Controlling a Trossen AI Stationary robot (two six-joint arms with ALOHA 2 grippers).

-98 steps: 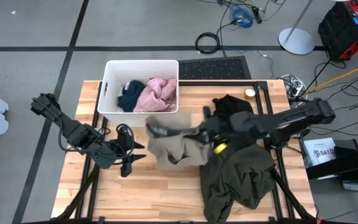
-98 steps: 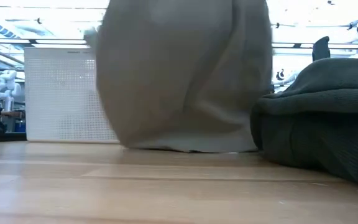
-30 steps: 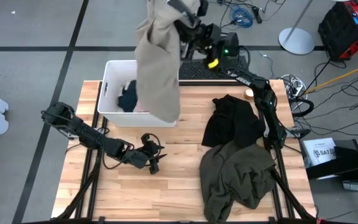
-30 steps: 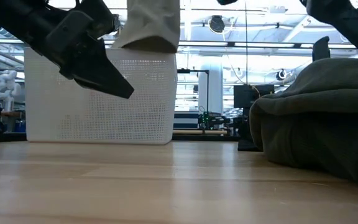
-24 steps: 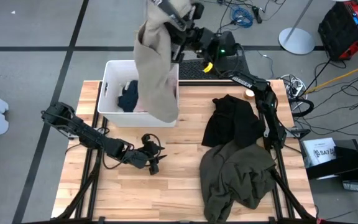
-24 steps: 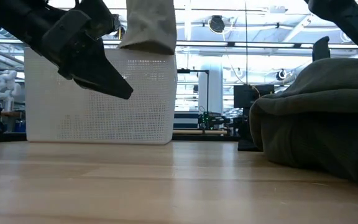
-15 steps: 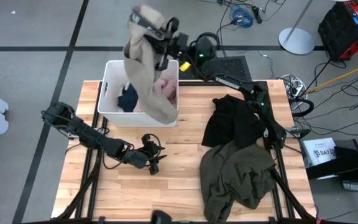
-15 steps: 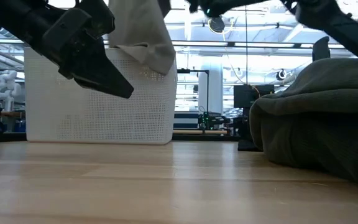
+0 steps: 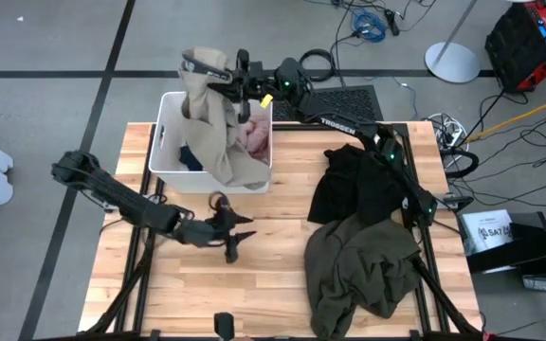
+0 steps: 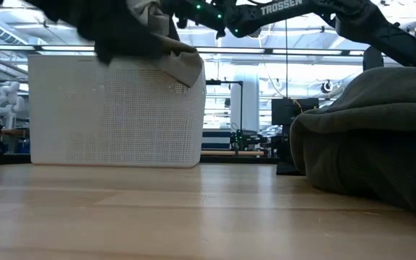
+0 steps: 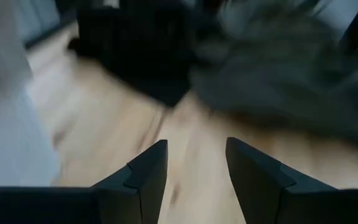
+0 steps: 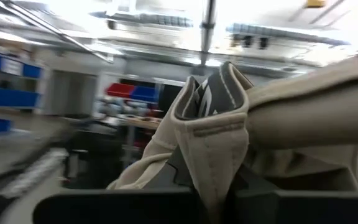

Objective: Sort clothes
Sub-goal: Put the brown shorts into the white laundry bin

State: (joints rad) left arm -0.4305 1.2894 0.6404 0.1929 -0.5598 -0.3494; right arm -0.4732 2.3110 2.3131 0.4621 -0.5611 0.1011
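Note:
My right gripper [image 9: 224,80] is above the white bin [image 9: 164,133] at the table's far left, shut on the tan garment [image 9: 211,123]. The garment droops from the gripper over the bin's near wall. A pale pink garment [image 9: 254,137] and a navy one [image 9: 192,156] lie in the bin. On the table's right, a black garment [image 9: 354,185] lies next to an olive garment [image 9: 363,265]. My left gripper [image 9: 230,237] hovers open over the bare wood near the bin. It points toward the black garment [image 11: 135,43] and the olive garment [image 11: 278,68]. My right gripper pinches a bunched fold of the tan garment, with a stitched hem [image 12: 213,134], between its two fingers. The fingers reach in from the table's right, about level. The cloth hangs slack below them, and its lower end [image 9: 245,170] hangs outside the bin, over the near wall.
The bin's perforated near wall [image 10: 114,108] stands upright in the low view, with the tan cloth [image 10: 175,58] spilling over its top. The olive heap [image 10: 367,144] rises high on the right. Bare wood [image 9: 207,294] lies along the near left.
My right gripper has risen and moved toward the table's left, over the bin, and has turned at the wrist. It stays shut on the tan garment. The garment's lower part has gone from over the table to over the bin's near wall. My left gripper has come down, still open.

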